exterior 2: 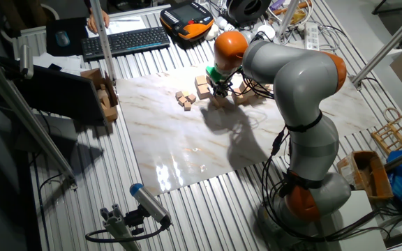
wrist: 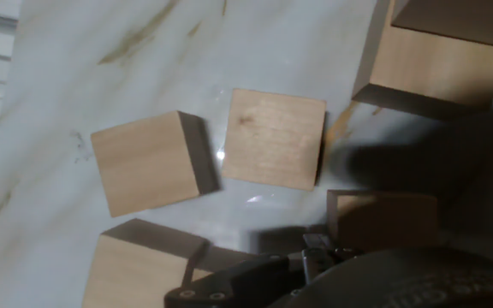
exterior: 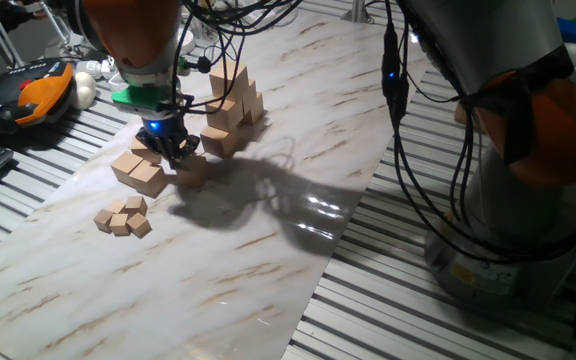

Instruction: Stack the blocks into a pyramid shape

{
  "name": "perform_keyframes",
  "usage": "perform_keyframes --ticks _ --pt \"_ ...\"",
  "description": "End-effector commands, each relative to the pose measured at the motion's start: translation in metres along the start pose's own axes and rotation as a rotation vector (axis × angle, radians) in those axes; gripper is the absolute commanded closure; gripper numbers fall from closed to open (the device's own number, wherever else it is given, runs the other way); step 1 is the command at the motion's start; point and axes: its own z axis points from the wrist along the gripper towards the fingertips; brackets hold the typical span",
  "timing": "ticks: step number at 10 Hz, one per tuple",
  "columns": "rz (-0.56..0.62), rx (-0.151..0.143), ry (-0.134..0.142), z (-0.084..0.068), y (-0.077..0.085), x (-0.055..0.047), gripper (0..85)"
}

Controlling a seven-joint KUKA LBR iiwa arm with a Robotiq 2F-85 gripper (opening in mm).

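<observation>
Marble-patterned white sheeting covers the surface [exterior: 268, 200], which rests on a ribbed metal table [exterior: 418, 310]. The end effector [exterior: 173, 148] hangs low over the blocks, among the loose ones at the near edge of the group; its fingers are dark and crowded by wood, so I cannot tell whether they are open, closed or holding anything. Pale-tan wooden blocks sit in two clusters: a stacked pile [exterior: 233, 100] beyond the end effector, rising several blocks high, and a loose group [exterior: 138, 170] just around it. In the hand view, two blocks [wrist: 272, 139] lie flat side by side, nearly touching, with a taller stacked block [wrist: 435, 60] close at upper right and another block [wrist: 139, 274] at the lower left edge; part of the hand's dark housing [wrist: 315, 278] blocks the bottom of that view.

Four or five smaller cubes [exterior: 123, 217] huddle together, apart from the big blocks. Black cables [exterior: 398, 110] hang from the arm across the surface's far side. An orange-and-black teach pendant [exterior: 38, 90] and a keyboard [exterior 2: 124, 42] lie off the sheeting, well clear of the blocks.
</observation>
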Motion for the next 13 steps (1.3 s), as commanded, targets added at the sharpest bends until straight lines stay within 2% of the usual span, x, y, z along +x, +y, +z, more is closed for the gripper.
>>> perform_keyframes --ticks 1,3,7,9,11,13 --pt "0.004 0.007 0.003 -0.003 0.002 0.002 85.0" --pt "0.009 0.019 0.025 -0.009 0.006 0.004 85.0" --pt "0.012 0.054 0.101 -0.034 0.023 -0.004 85.0" --pt "0.022 0.051 0.102 -0.045 0.031 -0.003 85.0" --pt "0.043 0.029 0.108 -0.046 0.037 -0.002 85.0" --pt "0.057 0.015 0.095 -0.043 0.048 0.001 85.0"
